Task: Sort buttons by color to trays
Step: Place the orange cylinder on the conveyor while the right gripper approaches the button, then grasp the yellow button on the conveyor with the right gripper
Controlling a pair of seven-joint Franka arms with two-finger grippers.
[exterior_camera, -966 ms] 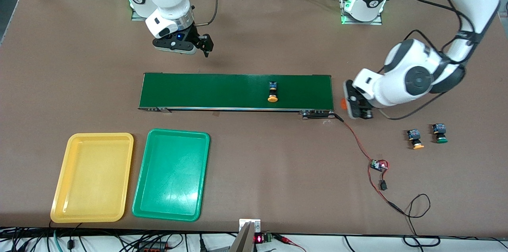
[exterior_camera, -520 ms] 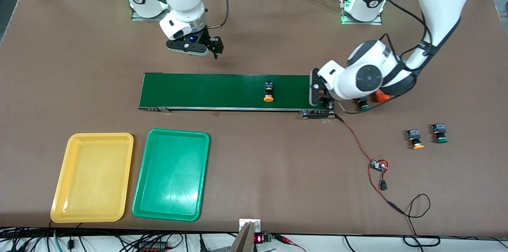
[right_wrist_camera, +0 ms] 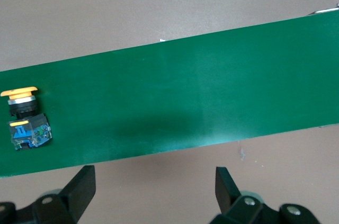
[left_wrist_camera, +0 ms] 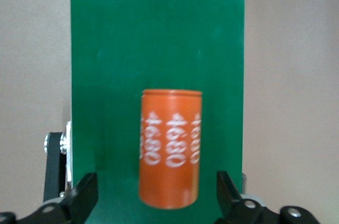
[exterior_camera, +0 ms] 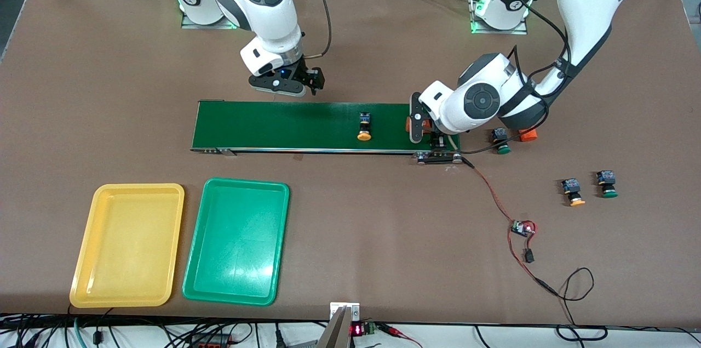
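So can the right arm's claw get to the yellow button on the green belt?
Probably yes. The right claw hangs open over the belt's edge, and nothing stands between it and the yellow button lying bare on the belt.

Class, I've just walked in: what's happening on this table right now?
Two robot arms are sorting buttons. The left gripper, open, is over the conveyor belt's end, with an orange cylinder between its fingers. A yellow-capped button lies on the belt. The right gripper, open and empty, hovers by the belt's edge. A green-capped button and two more buttons lie on the table. The yellow tray and green tray hold nothing.
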